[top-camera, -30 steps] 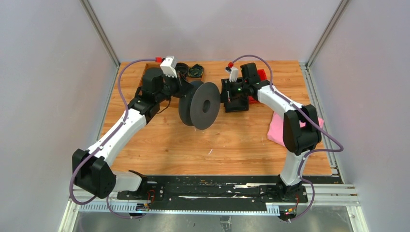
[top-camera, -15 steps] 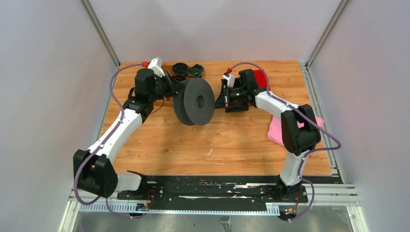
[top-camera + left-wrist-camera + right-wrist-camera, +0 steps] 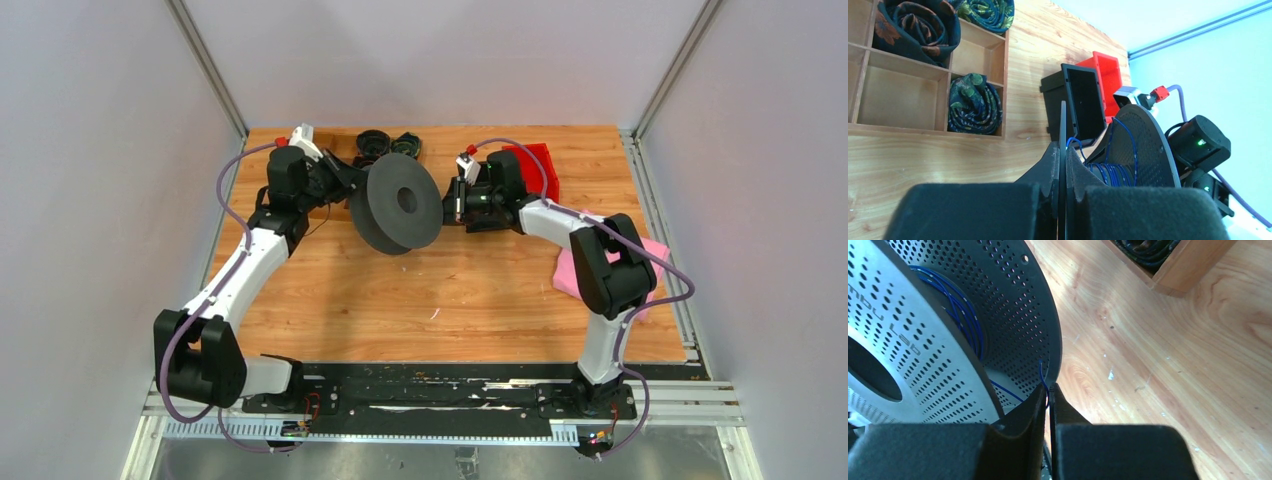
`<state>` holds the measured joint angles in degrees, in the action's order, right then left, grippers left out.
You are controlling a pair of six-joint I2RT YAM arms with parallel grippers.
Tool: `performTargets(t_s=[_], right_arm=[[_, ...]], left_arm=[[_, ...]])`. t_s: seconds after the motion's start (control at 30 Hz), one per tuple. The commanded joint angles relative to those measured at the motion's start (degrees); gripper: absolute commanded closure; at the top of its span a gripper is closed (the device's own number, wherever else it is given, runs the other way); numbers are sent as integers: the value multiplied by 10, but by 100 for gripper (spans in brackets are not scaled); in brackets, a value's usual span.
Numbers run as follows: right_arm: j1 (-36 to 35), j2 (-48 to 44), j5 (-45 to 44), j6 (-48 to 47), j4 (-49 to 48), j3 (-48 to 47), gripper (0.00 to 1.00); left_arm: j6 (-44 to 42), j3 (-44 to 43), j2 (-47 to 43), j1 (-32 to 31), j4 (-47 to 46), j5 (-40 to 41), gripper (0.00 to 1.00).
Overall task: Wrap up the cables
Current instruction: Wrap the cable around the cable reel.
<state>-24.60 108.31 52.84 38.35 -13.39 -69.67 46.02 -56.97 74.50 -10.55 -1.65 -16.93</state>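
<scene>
I am reaching both arms in on the grey spool (image 3: 398, 203), held up in the air at 12 o'clock. The left gripper (image 3: 1062, 172) is pinching its flange from 9 o'clock, and the right gripper (image 3: 1048, 397), at 3 o'clock, is squeezing the blue wire (image 3: 968, 322) trailing off the wound core. A wooden tray (image 3: 923, 131) at 11 o'clock is holding rolled ties (image 3: 970, 102), and a red bin (image 3: 537, 160) is sitting at 1 o'clock.

cables (image 3: 965, 320) half hidden behind spool (image 3: 908, 355), tray (image 3: 1193, 262) cropped

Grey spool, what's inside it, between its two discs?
Dark blue wire wound on the grey spool, one strand running out to the right tool. Its discs hide the rest of the winding.
</scene>
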Motion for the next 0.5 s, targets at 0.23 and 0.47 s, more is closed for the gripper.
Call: performTargets(t_s=[0.23,0.47], right_arm=[[-23,6,63,103,-88,28,93],[-25,1,78,113,-107,38,88]], left_arm=[[33,-4,4,15,-105,7,100],[28,-4,5,18,-107,11,100]])
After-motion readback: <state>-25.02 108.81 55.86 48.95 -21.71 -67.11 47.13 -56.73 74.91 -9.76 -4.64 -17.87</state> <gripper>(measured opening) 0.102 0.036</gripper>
